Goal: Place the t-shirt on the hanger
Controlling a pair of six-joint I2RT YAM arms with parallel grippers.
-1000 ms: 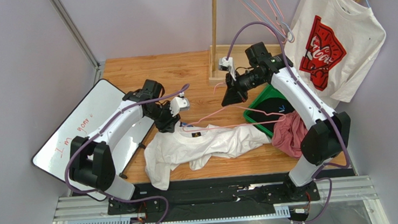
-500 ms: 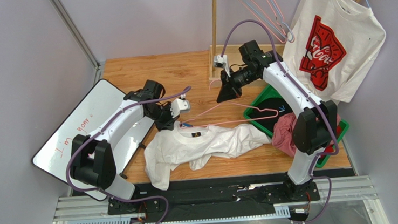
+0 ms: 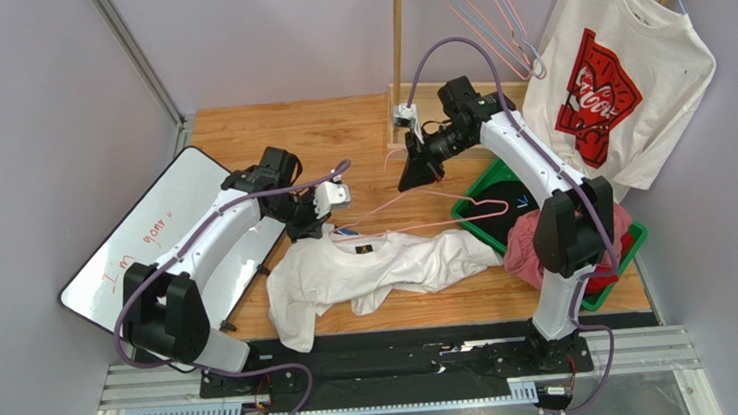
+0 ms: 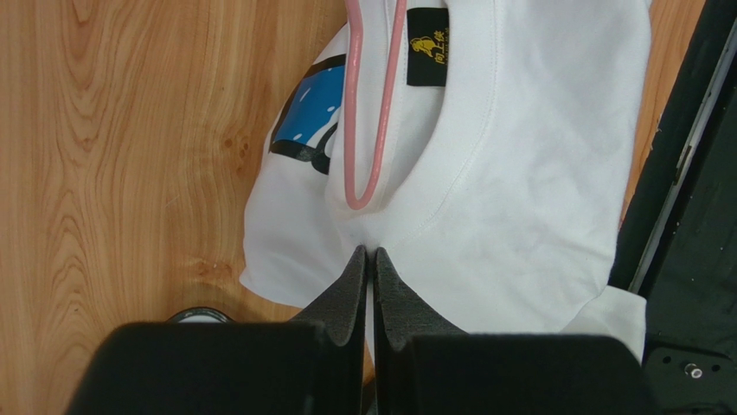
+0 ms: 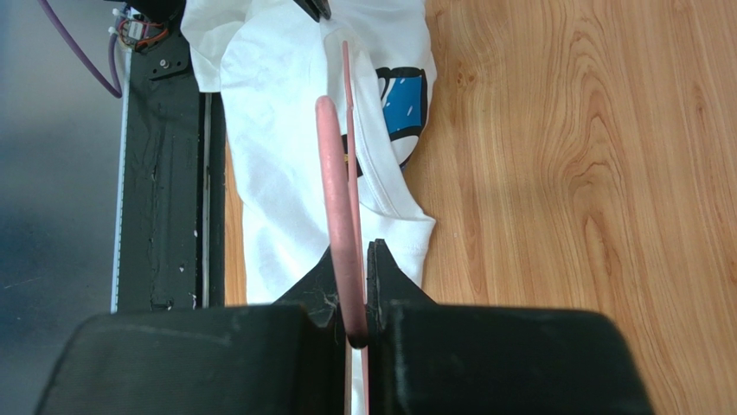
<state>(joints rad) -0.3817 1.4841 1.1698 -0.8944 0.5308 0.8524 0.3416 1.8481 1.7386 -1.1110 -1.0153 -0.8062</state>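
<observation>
While the left gripper (image 4: 370, 259) has just clamped shut on the collar edge of the t-shirt (image 3: 388, 264), the right gripper (image 5: 355, 298) is closed tight on the pink hanger (image 5: 334, 199) near its hook end. Item, t-shirt: it lies crumpled on the wooden table (image 3: 336, 130) at the 6 o'clock edge, with the collar facing 12 o'clock and the dark label showing. Item, hanger: it is held above the shirt, with its long axis running 3 to 9 o'clock. In the left wrist view its 9 o'clock tip rests inside the neck opening, just beside the label. Change over the last second: the right gripper has drawn away from the green bin (image 3: 468, 209) toward 10 o'clock and carried the hanger with it, so the tip sits slightly further toward 9 o'clock at the collar. The shirt itself has barely shifted. Assessment: one hanger shoulder is only starting to thread into the neck. The other shoulder is still outside the shirt, so most of the task remains.
</observation>
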